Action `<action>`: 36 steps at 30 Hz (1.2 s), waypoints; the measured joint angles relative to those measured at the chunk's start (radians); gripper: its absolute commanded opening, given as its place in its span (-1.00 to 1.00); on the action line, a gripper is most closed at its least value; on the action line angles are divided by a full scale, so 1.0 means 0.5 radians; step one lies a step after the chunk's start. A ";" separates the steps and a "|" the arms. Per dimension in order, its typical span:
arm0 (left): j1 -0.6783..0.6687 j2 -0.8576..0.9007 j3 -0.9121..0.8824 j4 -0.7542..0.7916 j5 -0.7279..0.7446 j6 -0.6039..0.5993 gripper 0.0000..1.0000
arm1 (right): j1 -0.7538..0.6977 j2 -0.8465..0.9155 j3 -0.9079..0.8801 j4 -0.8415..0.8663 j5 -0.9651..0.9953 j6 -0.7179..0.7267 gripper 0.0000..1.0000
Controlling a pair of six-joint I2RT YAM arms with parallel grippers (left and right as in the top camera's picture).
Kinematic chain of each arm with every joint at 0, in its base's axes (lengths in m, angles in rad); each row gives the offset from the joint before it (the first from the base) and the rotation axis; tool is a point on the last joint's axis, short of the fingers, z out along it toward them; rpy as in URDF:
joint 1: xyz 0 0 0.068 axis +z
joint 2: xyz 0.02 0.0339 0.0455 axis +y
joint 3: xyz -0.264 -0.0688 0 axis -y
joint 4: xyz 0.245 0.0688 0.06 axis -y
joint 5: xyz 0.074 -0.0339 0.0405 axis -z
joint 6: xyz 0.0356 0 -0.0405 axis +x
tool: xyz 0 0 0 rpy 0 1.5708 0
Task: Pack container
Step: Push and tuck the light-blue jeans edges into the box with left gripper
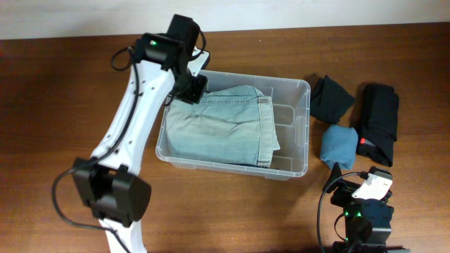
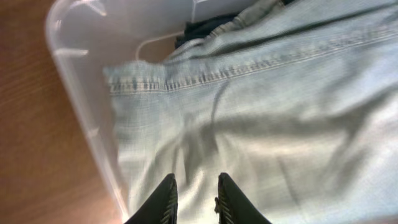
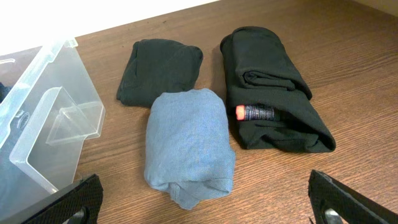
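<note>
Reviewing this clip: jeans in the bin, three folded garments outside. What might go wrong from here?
1. The jeans cover most of the container, so the blue garment, dark garment and black bundle may end up piled rather than flat.
2. The left tool hangs close over the jeans; lifting away might snag them and disturb the fold.

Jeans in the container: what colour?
Light, washed-out blue jeans with tone-matched seam stitching. The left wrist view shows it best.
</note>
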 measured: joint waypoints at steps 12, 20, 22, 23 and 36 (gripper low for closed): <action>-0.031 -0.034 -0.986 0.555 0.001 -0.037 -0.53 | 0.000 -0.001 0.000 0.000 0.000 0.001 0.97; -0.031 -0.005 -0.701 0.307 -0.002 -0.045 -0.45 | 0.000 -0.001 0.000 0.001 0.001 0.000 0.97; -0.031 0.002 -0.446 0.179 0.002 -0.048 -0.39 | 0.000 0.000 0.000 0.002 -0.002 0.001 0.97; -0.031 0.002 -0.294 0.124 0.000 -0.051 -0.37 | 0.000 -0.001 0.000 -0.002 -0.002 0.000 0.97; -0.023 0.076 0.101 0.115 -0.223 -0.021 -0.36 | 0.000 0.000 0.000 -0.001 0.000 0.000 0.97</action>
